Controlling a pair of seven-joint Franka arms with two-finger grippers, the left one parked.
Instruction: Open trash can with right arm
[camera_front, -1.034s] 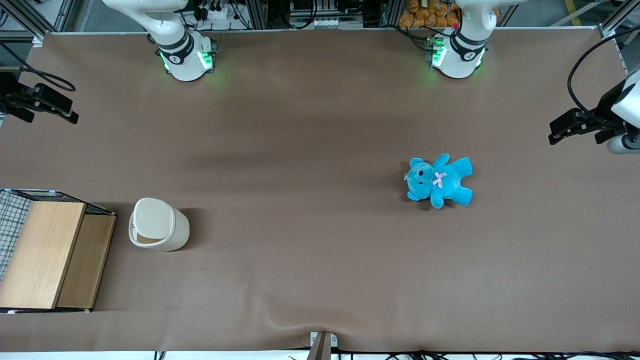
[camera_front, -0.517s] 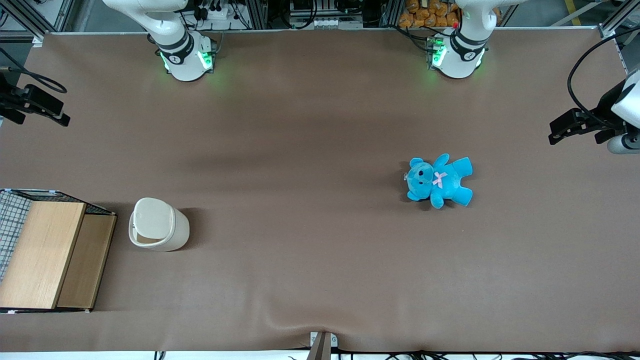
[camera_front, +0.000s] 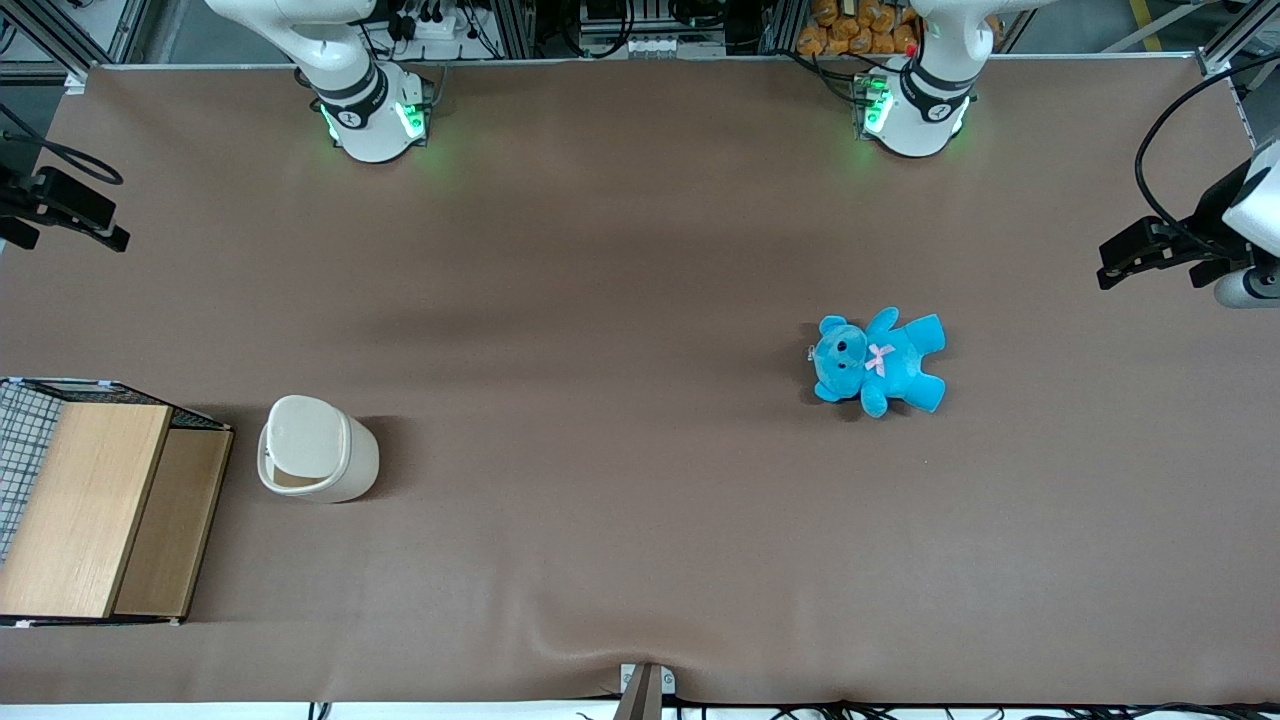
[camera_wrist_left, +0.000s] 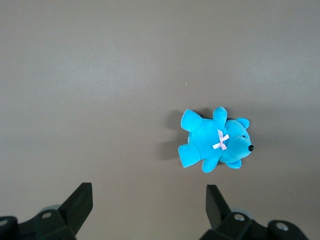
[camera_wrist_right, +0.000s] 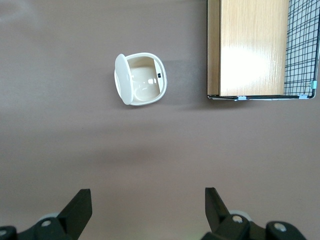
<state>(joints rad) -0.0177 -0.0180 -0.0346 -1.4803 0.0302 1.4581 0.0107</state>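
The gripper (camera_wrist_right: 145, 210) hangs high over the brown worktop (camera_front: 620, 250), jaws spread wide and holding nothing; in the front view it shows at the working arm's edge of the worktop (camera_front: 62, 210). Past the worktop's edge stand metal frames and cables. The bin (camera_wrist_right: 139, 79) stands on the worktop well apart from the gripper and nearer the front camera, its lid swung up on edge so the inside shows. Just beside the bin (camera_front: 316, 462) sits a wooden box (camera_front: 95, 510) with mesh. A blue teddy (camera_front: 878, 361) lies toward the parked arm's end.
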